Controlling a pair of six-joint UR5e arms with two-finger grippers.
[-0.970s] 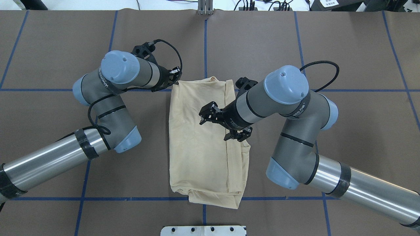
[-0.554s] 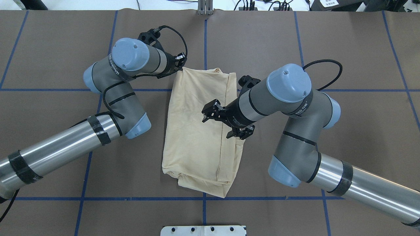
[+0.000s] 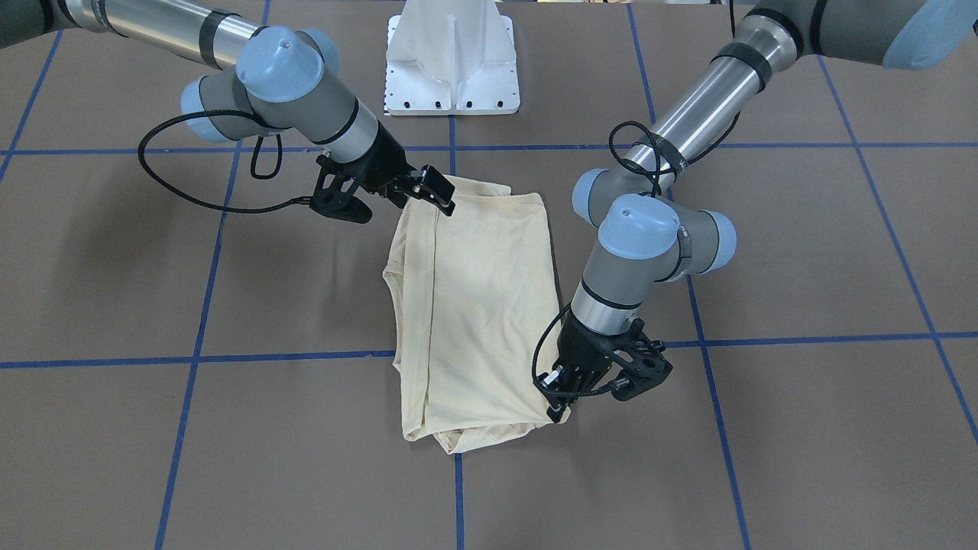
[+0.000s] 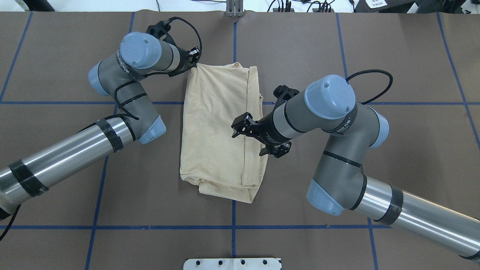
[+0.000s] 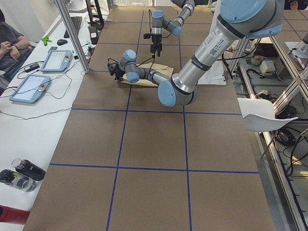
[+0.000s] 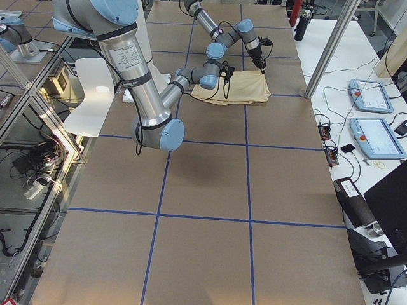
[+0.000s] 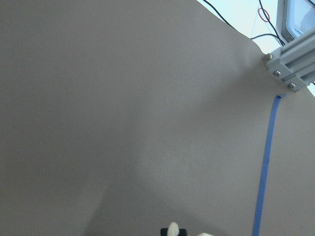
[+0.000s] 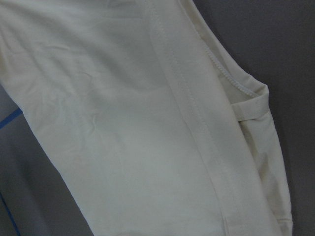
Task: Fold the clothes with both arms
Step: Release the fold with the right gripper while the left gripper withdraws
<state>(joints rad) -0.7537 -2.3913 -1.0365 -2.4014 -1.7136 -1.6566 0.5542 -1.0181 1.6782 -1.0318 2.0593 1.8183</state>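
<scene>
One T-shirt (image 4: pixel 215 123) | left claw (image 3: pixel 558 401) clamped on its corner | right claw (image 4: pixel 235 129) parted, empty, above it

Left gripper (image 3: pixel 559 397): the tips sit at the shirt (image 3: pixel 474 305) corner in the front view and under the wrist from overhead. Left wrist cam gets only a sliver of one finger (image 7: pixel 182 232) and a scrap of cloth, cut by the bottom edge. Right wrist cam: shirt runs off the top, left and bottom edges. Its lower layers are hidden under the top fold. In the side views the shirt, left gripper and right gripper (image 4: pixel 237 127) are too small to read. Left arm (image 4: pixel 56 165) and right arm (image 4: pixel 412 217) are cut at frame edges. Base (image 4: pixel 232 263) is clipped at the overhead's bottom. Person (image 5: pixel 10 43) is cut by the picture's left edge.
</scene>
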